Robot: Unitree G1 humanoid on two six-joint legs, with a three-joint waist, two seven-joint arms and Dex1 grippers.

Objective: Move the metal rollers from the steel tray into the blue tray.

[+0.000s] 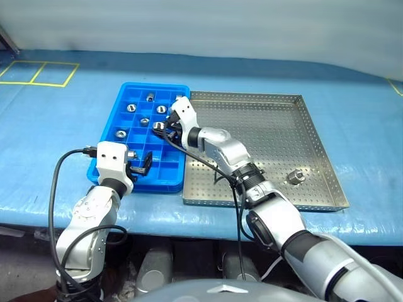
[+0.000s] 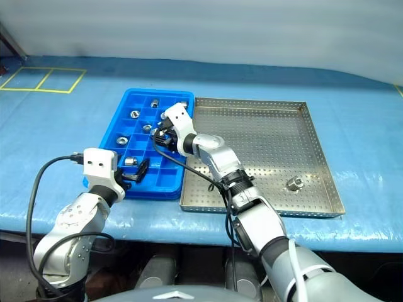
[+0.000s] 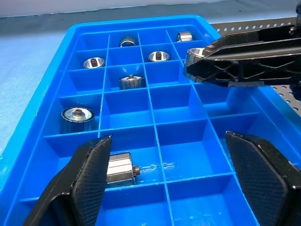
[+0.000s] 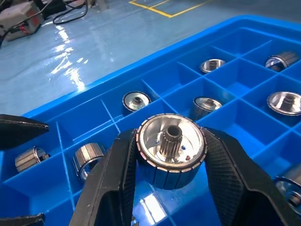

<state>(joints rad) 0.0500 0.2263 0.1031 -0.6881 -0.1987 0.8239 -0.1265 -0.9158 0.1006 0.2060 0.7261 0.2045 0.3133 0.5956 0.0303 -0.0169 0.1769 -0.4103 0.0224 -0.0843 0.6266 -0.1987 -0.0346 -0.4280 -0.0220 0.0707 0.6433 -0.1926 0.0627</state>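
Right hand (image 4: 170, 155) grips roller (image 4: 170, 150) over blue tray (image 4: 84, 117).

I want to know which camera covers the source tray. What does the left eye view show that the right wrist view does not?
Left eye view alone: the steel tray with one roller left, and the open left gripper at the blue tray's near edge.
Right wrist view alone: a close look at the held roller, clamped between the right gripper's fingers, hollow toothed centre facing the camera.
Shared: the blue tray, rollers sitting in its compartments.
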